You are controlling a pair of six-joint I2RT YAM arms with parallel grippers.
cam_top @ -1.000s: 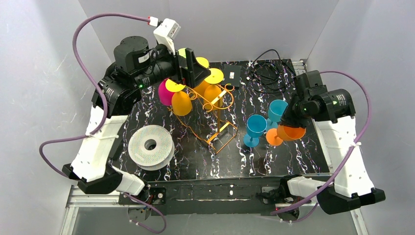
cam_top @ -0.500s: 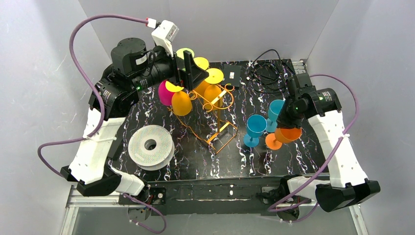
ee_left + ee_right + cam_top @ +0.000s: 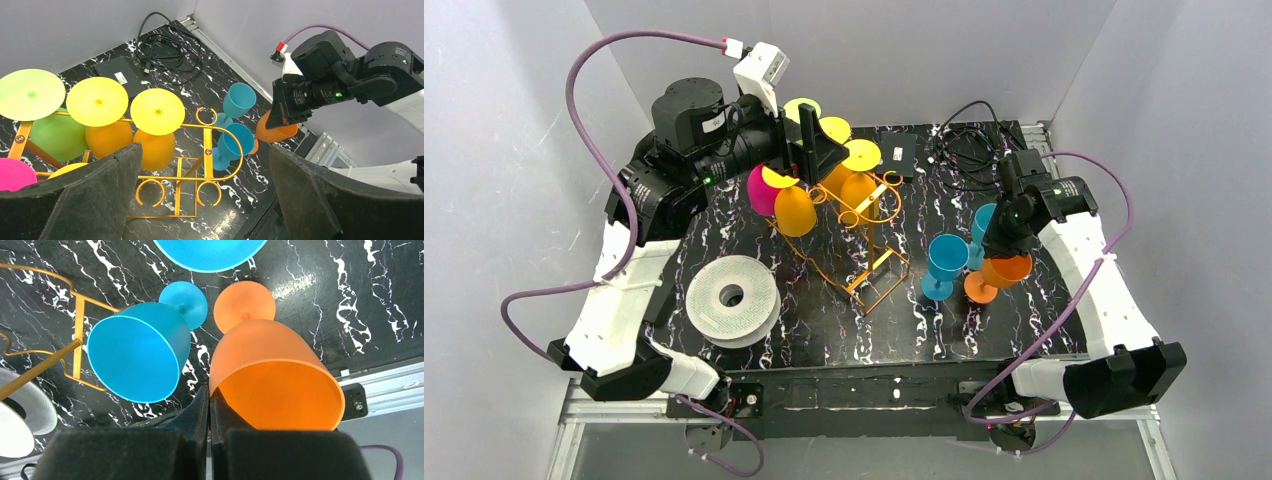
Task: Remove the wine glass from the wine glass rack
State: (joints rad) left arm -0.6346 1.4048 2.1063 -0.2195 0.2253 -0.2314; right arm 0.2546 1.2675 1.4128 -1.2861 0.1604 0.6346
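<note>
Pinching the rim of the orange wine glass (image 3: pixel 270 375), the right gripper (image 3: pixel 209 405) has its two fingers drawn almost together, with only the glass wall between them. This glass is off the wine glass rack (image 3: pixel 208 160) and well to the rack's right, its round foot down toward the black marbled table (image 3: pixel 824 340); whether the foot touches the surface cannot be told. Two blue glasses (image 3: pixel 946 258) (image 3: pixel 989 222) stand between the rack and the orange one, just beside it. Over the rack's far left end hangs the left gripper (image 3: pixel 817 150), its jaws spread wide and holding nothing. Below it several glasses hang upside down from the rack's loops: one with a green foot (image 3: pixel 30 94), three with yellow feet (image 3: pixel 97 101) (image 3: pixel 157 111), and a pink bowl (image 3: pixel 15 175) at the edge. A white spool (image 3: pixel 732 297) lies left of the rack's near end, and a black box (image 3: pixel 894 155) with a coiled cable (image 3: pixel 969 140) sits behind the rack.
</note>
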